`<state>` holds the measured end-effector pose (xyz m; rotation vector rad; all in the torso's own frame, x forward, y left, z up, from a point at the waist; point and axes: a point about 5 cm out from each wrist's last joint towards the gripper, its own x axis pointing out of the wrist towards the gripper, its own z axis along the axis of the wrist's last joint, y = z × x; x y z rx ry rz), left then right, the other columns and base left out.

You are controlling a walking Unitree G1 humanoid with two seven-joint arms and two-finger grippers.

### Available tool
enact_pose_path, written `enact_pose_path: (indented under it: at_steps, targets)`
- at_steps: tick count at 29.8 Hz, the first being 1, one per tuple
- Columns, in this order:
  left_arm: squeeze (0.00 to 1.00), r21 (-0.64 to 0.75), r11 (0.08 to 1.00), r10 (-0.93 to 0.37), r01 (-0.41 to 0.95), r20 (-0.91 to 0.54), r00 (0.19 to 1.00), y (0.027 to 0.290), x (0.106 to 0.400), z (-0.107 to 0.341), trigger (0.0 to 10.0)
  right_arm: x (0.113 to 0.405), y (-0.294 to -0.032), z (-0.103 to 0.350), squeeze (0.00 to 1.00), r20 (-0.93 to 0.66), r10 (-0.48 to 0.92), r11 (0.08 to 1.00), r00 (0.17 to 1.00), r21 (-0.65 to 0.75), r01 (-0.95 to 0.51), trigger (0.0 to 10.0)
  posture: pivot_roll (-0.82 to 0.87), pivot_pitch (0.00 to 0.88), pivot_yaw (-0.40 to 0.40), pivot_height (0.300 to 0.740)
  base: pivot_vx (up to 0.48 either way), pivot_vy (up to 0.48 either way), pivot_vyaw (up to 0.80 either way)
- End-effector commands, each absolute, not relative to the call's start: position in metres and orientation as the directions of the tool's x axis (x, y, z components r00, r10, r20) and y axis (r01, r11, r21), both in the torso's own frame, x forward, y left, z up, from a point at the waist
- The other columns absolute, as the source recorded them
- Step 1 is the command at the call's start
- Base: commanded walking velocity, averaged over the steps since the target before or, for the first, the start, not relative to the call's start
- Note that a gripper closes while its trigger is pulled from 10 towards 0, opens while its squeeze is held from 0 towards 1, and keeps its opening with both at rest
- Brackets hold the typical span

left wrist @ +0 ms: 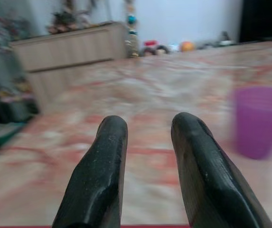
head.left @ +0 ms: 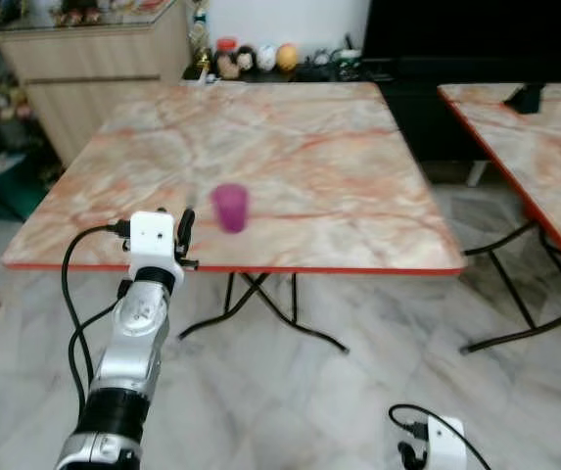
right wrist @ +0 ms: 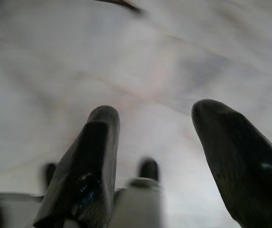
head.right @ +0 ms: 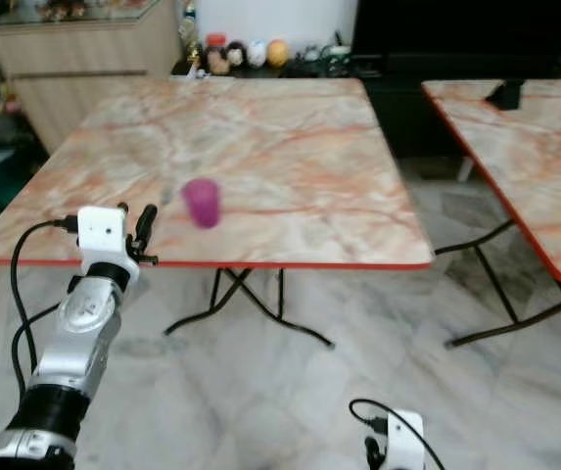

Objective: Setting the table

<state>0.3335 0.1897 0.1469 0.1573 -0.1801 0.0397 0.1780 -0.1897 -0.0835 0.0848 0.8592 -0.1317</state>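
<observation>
A wooden sideboard point(head.left: 84, 69) with ornaments on top stood at the 10 o'clock corner of the room, against a white wall. Along the far wall at 12 o'clock ran a low dark shelf point(head.left: 290, 69) holding small round figurines.

The left arm reached up from 7 o'clock, and the left gripper point(head.left: 174, 235) hovered just at the near edge of a square folding tabletop point(head.left: 290, 147). Its jaws were released, the two black fingers point(left wrist: 100, 175) parted with nothing between them. The tabletop had a pink and cream marble pattern, a red rim and thin black crossed legs.

A purple plastic cup point(head.left: 230, 207) stood upright on the tabletop near its front edge, at about 1 o'clock from the left gripper and close to it, not touching. In the left wrist view the cup point(left wrist: 259, 121) sat beyond and to one side of the fingertips, slightly blurred.

The floor point(head.left: 358, 392) was pale grey marble tile.

At 5 o'clock the right gripper point(right wrist: 159, 142) hung low above the floor, its jaws released and spread wide, empty.

At 3 o'clock a second tabletop point(head.left: 544, 157) of the same marble pattern stood well apart from the first, with a small dark object point(head.left: 525, 98) on its far end, too small to identify.
</observation>
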Motion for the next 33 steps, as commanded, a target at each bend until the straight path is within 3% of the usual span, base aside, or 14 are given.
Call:
enact_pose_path:
  at_steps: [1, 8, 33]
  targets:
    - [0.0, 0.142, 0.989, 0.002, -0.032, 0.205, 0.979, 0.181, 0.335, 0.153, 10.0, 0.174, -0.196, -0.085, 0.0, -0.768, -0.095, 0.988, 0.633, 0.007, 0.157, 10.0, 0.07, 0.0, 0.006, 0.74, 0.0, 0.428, 0.0]
    - [0.0, 0.151, 0.988, -0.064, 0.034, 0.196, 0.978, 0.173, 0.335, 0.151, 10.0, 0.174, -0.195, -0.085, 0.0, -0.771, -0.094, 0.988, 0.629, 0.007, 0.156, 10.0, 0.07, 0.0, 0.005, 0.74, 0.0, 0.092, 0.0]
    - [0.0, 0.101, 0.993, -0.079, 0.061, 0.181, 0.98, 0.172, 0.333, 0.148, 10.0, 0.166, -0.196, -0.089, 0.0, -0.791, -0.093, 0.988, 0.605, 0.004, 0.157, 10.0, 0.08, 0.0, 0.004, 0.74, 0.01, 0.0, 0.0]
